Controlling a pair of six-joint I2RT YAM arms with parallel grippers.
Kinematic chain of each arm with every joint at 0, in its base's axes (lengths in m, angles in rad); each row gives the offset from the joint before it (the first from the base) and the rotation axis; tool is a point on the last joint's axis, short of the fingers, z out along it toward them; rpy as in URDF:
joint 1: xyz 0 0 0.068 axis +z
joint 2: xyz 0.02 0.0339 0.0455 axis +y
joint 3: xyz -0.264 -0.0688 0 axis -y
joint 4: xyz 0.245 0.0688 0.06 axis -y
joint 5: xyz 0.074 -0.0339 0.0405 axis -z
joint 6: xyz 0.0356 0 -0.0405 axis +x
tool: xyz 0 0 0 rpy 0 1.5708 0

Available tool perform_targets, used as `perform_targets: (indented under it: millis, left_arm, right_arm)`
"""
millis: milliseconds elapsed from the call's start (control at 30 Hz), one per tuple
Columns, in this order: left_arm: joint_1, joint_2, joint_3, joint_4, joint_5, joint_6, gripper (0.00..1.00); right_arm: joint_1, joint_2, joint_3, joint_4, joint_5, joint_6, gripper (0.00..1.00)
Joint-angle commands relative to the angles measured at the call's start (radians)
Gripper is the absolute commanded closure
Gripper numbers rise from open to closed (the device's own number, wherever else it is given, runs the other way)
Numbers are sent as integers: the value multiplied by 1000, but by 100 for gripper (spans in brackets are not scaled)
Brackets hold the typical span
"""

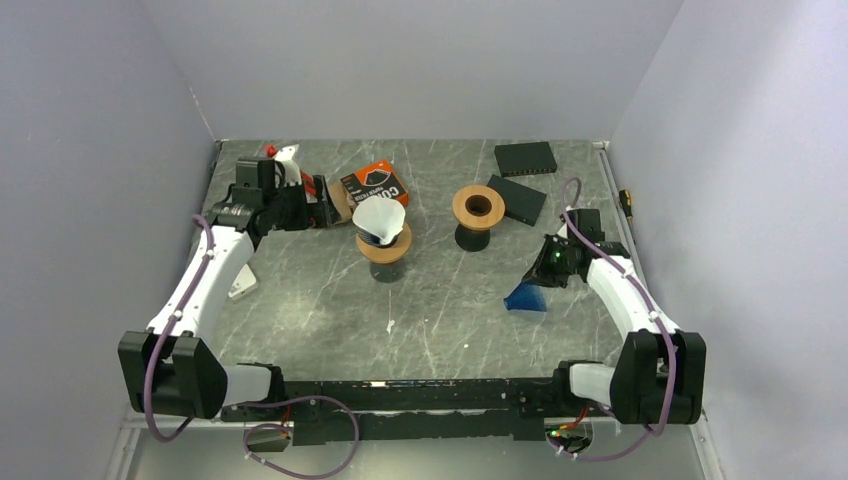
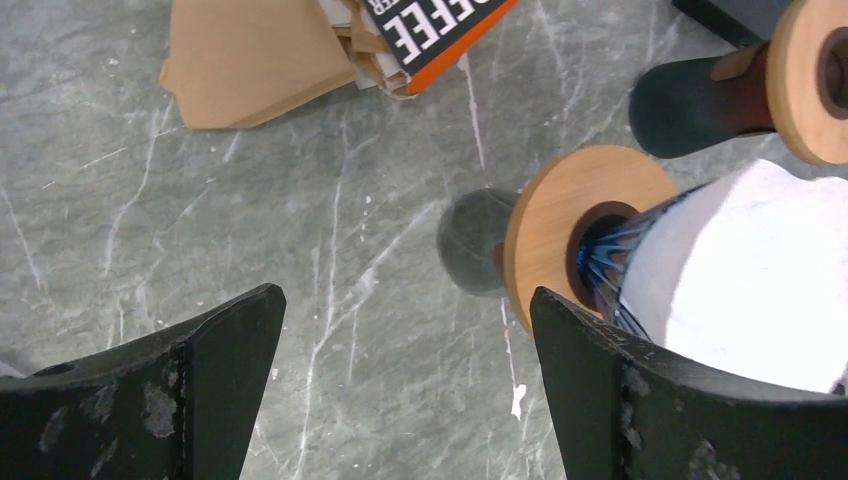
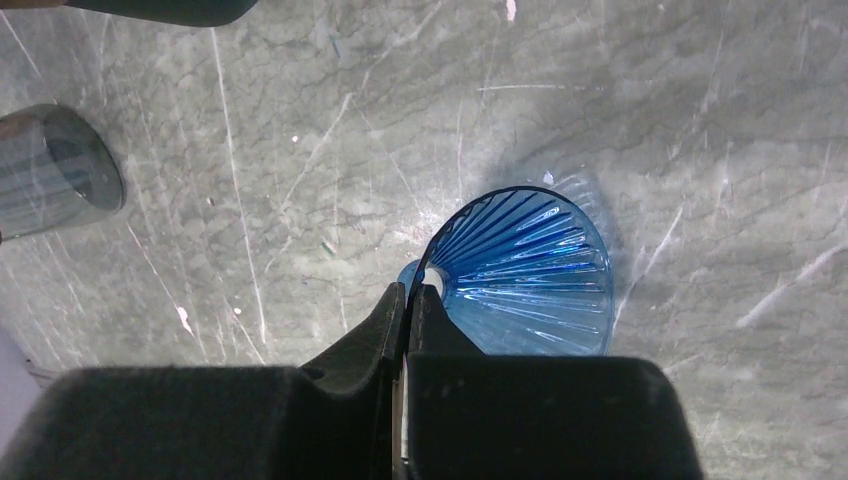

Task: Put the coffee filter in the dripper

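1. Your left tool (image 2: 405, 297) stands wide and empty beside the filter (image 2: 740, 270).
2. The filter sits in a dripper (image 2: 603, 255) on the stand (image 2: 565, 205).
3. Your right tool (image 3: 408, 300) pinches the rim of a second dripper (image 3: 530, 280) lying on the table (image 3: 700, 120).

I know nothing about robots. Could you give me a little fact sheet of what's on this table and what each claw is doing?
Left gripper: open, empty, beside the filled stand
Right gripper: shut on the rim of the loose dripper
Filled stand: wooden ring holds a second dripper with a white filter in it
Empty stand: ring bare, right of the filled one
Filter pack: at the back, brown filters spilling out
Boxes: two, black, back right
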Motion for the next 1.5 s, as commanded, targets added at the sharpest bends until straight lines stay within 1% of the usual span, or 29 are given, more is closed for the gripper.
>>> perform_targets:
  millis: [0,100,267,467,600,700,900,1067,1133,1267,1467]
  left_arm:
    - [2,29,18,-29,-81,19,1]
    - [3,58,31,-54,-134,12,0]
    - [12,88,19,-59,-154,1,0]
    - [15,58,-9,-61,-228,-2,0]
    - [15,40,-33,-53,-226,-8,0]
    - [15,43,-37,-58,-230,-9,1]
    - [15,52,-34,-60,-238,-10,1]
    - [15,49,-38,-58,-241,-9,0]
    - [15,50,-43,-54,-242,-9,0]
    - [15,61,-43,-53,-247,-11,1]
    - [15,67,-35,-59,-267,-12,0]
  right_arm:
    - [-2,3,85,0,-11,-75,100]
    - [0,-11,155,-40,8,-102,100]
    - [6,-31,297,-84,89,-140,100]
    - [11,44,510,-174,218,-198,100]
    - [11,89,634,-199,261,-215,100]
    - [74,129,719,-207,280,-218,100]
    - [243,249,880,-237,411,-233,100]
    - [350,344,978,-234,461,-243,100]
    - [379,370,1005,-221,470,-243,100]
    - [410,420,1049,-181,432,-238,100]
    - [435,486,1094,-196,445,-246,100]
